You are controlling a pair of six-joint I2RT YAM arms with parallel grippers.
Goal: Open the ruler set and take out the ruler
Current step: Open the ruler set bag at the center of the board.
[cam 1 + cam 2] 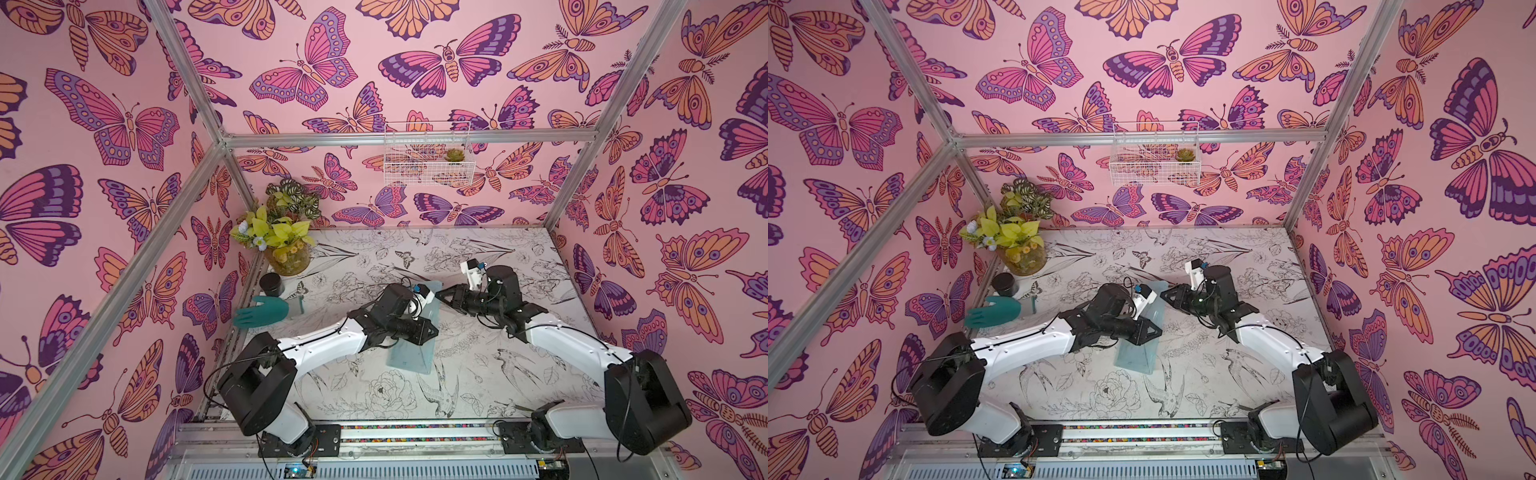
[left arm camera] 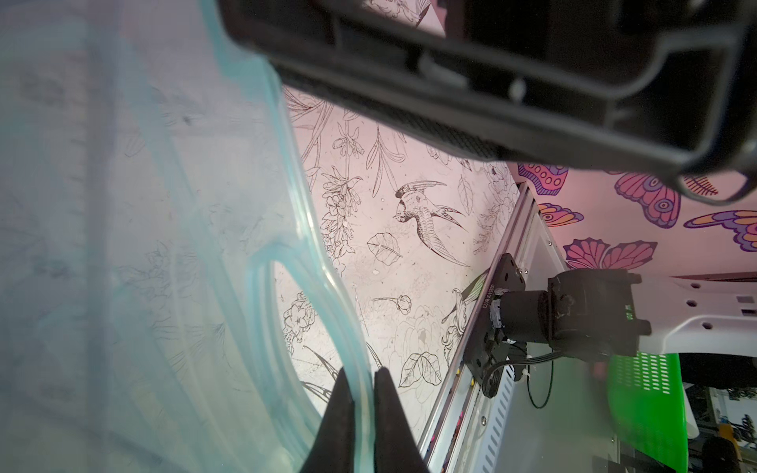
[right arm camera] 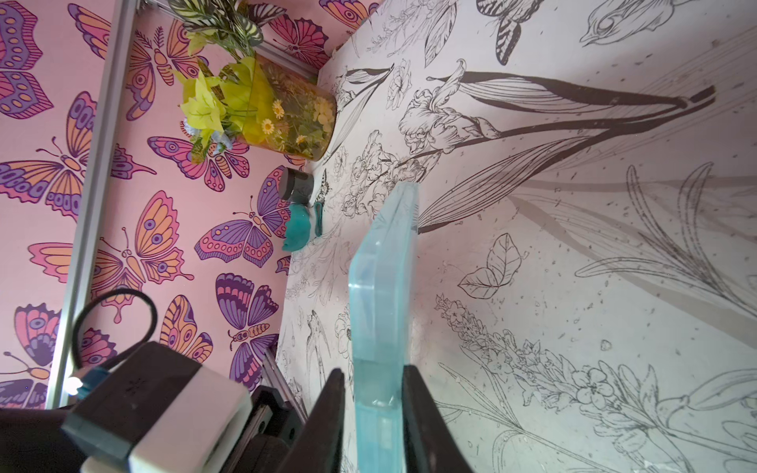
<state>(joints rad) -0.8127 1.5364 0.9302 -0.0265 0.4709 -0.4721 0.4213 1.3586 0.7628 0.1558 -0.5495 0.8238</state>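
The ruler set is a translucent pale aqua case at mid-table, tilted up off the surface with its halves together. My left gripper reaches over it. In the left wrist view this gripper is shut on the thin rim of the ruler set. My right gripper is at the case's far end. In the right wrist view it straddles the edge of the ruler set: one finger touches, the other stands a sliver off. The ruler is hidden behind cloudy plastic.
At the left edge of the table lie a teal rubber glove and a black jar. A vase of yellow flowers stands in the back left corner. A white wire basket hangs on the back wall.
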